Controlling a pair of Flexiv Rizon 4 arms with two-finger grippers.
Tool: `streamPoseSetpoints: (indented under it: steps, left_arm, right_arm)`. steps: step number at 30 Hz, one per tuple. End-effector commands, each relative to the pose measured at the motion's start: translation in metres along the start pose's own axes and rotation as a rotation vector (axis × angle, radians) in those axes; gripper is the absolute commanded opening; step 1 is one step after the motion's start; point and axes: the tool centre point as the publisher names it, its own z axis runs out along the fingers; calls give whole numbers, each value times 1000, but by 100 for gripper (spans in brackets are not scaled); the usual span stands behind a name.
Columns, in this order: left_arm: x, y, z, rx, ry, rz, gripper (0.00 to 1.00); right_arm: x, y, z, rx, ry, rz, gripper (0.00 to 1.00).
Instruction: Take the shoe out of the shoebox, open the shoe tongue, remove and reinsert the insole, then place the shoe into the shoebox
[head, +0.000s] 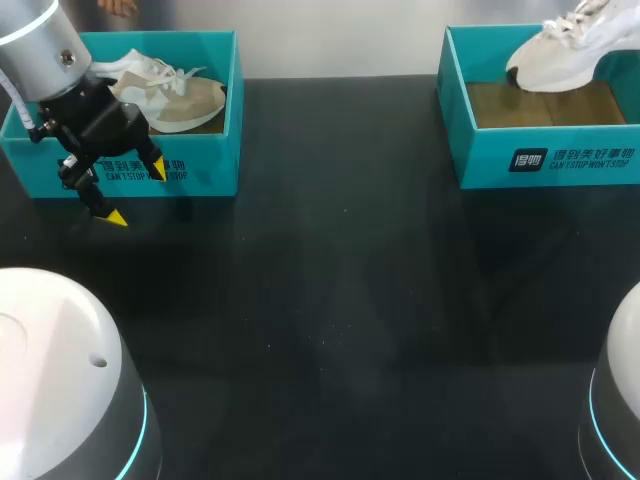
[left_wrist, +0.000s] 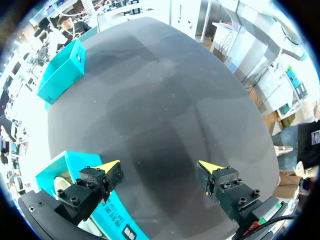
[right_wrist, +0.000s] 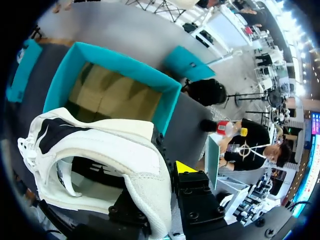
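Note:
A white shoe (head: 565, 48) hangs tilted over the far side of the right teal shoebox (head: 545, 155), its toe low over the brown floor. In the right wrist view my right gripper (right_wrist: 170, 172) is shut on the white shoe (right_wrist: 100, 150) at its heel collar. One yellow tip shows and the other is hidden behind the shoe; the open box (right_wrist: 112, 62) lies ahead. The right gripper itself is out of the head view. My left gripper (head: 137, 192) is open and holds nothing, just in front of the left teal shoebox (head: 200, 170). From the left wrist, that gripper (left_wrist: 160, 167) hangs over bare tabletop.
A beige and white shoe (head: 165, 95) lies inside the left shoebox. The black table (head: 340, 300) stretches between the two boxes. Rounded white arm bases sit at the near left (head: 55, 380) and near right (head: 620, 400) corners.

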Motion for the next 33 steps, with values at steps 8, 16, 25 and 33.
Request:
streamPoseSetpoints:
  steps: [8, 16, 25, 33]
  left_arm:
    - [1, 0, 0, -3, -1, 0, 100]
    - [1, 0, 0, -3, -1, 0, 100]
    - [1, 0, 0, -3, -1, 0, 100]
    - [1, 0, 0, -3, -1, 0, 100]
  right_arm:
    - [-1, 1, 0, 43, 43, 176, 0]
    - [8, 0, 19, 46, 35, 250, 0]
    - [27, -1, 59, 75, 73, 307, 0]
    - [32, -3, 75, 49, 116, 296, 0]
